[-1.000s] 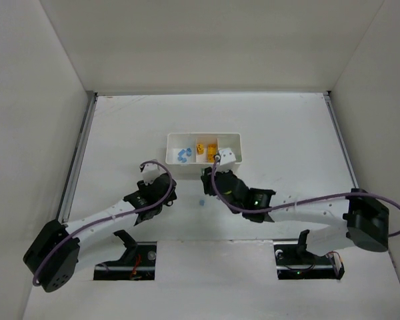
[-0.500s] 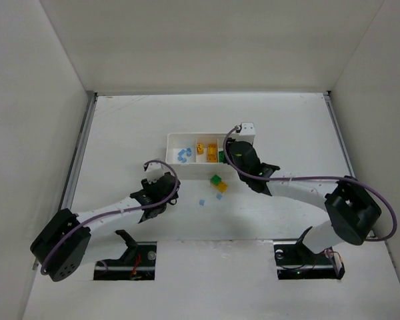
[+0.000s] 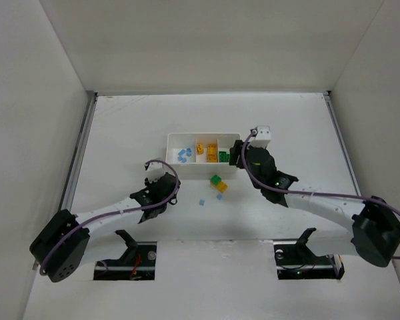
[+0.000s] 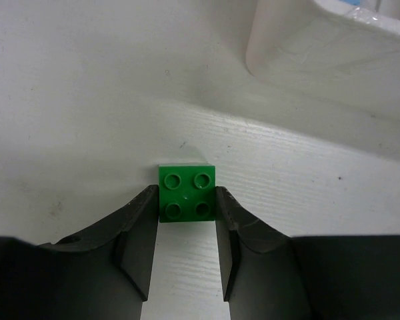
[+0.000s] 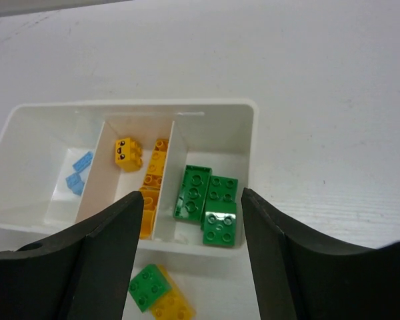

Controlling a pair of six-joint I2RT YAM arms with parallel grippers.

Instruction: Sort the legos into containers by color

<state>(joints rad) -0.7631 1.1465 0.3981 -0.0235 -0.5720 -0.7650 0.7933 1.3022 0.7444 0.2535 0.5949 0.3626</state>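
In the left wrist view a green lego (image 4: pixel 187 193) lies on the table, and my left gripper (image 4: pixel 187 200) is shut on it, one finger against each side. The top view hides that brick under the left gripper (image 3: pixel 161 190). My right gripper (image 5: pixel 191 197) hangs open and empty over the right end of the white tray (image 5: pixel 207 107). Its right compartment holds three green legos (image 5: pixel 217 223), the middle one yellow-orange legos (image 5: pixel 129 152), the left one pale blue legos (image 5: pixel 77 177). In front of the tray, a green lego (image 5: pixel 150 287) overlaps a yellow one (image 5: pixel 173 307).
Two small blue legos (image 3: pixel 202 202) (image 3: pixel 219 196) lie on the table between the arms. A tray corner (image 4: pixel 333 40) shows just beyond the left gripper. White walls enclose the table on three sides.
The left jaws closed onto the green lego. The right gripper rose from in front of the tray, moved to its right end and opened, uncovering the green and yellow legos on the table.
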